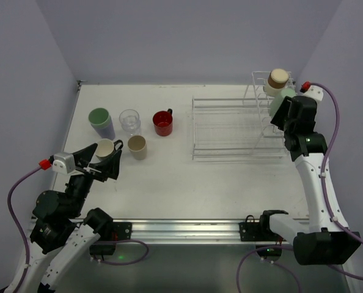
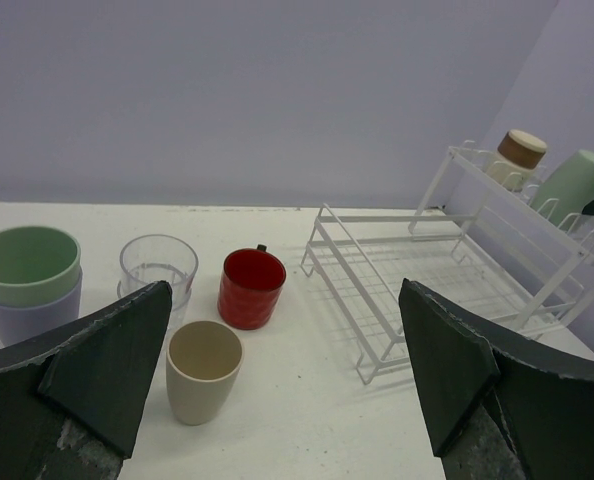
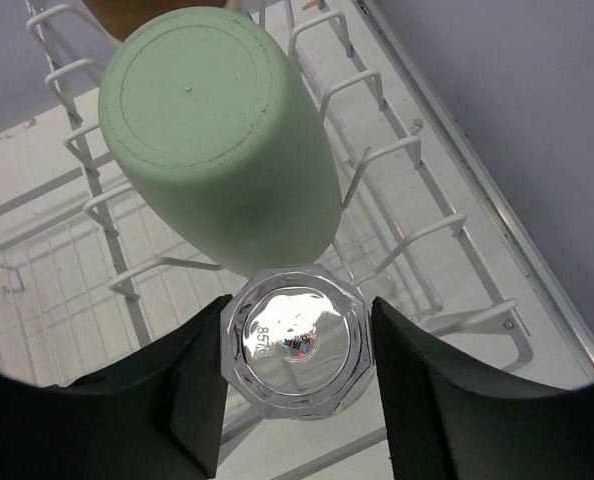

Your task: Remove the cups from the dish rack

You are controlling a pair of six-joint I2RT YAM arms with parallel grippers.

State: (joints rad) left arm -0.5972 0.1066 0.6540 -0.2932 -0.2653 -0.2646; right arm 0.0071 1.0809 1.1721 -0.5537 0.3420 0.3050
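Observation:
The white dish rack stands at the right. On its upright part sit a tan-brown cup, an upturned pale green cup and an upturned clear glass. My right gripper is shut on that glass, one finger against each side. On the table at the left stand a lavender tumbler, a second clear glass, a red mug, a black-handled mug and a tan cup. My left gripper is open and empty high above the table.
The rack's low flat basket holds no cups. Lilac walls close in the table on the left, back and right. The rack's upright part stands close to the right wall.

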